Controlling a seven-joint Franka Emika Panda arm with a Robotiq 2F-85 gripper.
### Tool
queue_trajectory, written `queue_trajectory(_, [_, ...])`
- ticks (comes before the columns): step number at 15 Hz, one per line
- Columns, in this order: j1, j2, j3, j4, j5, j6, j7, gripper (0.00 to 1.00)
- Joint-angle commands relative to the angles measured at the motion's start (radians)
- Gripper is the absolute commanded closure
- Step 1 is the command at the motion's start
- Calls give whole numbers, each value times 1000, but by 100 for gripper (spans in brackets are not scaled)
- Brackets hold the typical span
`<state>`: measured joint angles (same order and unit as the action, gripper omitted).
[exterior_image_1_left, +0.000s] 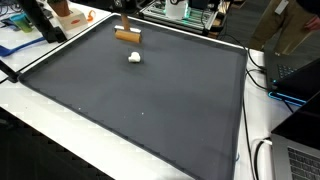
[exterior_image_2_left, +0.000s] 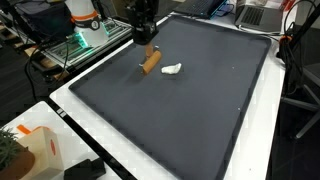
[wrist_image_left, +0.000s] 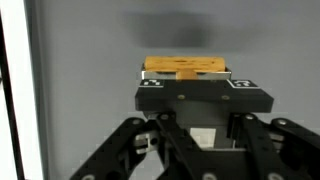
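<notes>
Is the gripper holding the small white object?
No, the white object lies on the dark mat while the gripper clamps the wooden roller.

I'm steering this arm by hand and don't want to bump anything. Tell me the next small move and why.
Probably a short, straight move sideways. The gripper is shut on the wooden roller, which is well above the dark mat. The small white object lies well below the roller, so moving sideways at this height should clear it.
</notes>
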<state>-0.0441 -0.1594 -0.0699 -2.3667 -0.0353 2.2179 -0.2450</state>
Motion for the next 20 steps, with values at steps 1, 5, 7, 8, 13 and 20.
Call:
queue_trajectory(1, [0, -246, -61, -109, 136, -79, -162, 78])
queue_trajectory(5, [29, -469, -85, -227, 277, -104, -126, 78])
queue_trajectory(7, [38, -581, -69, -306, 332, -61, -86, 78])
queue_trajectory(8, [12, -636, -27, -350, 354, -22, -72, 78])
queue_trajectory(13, [49, -677, -23, -386, 288, 27, -31, 53])
queue_trajectory(20, [42, -724, -20, -412, 284, 31, -24, 53])
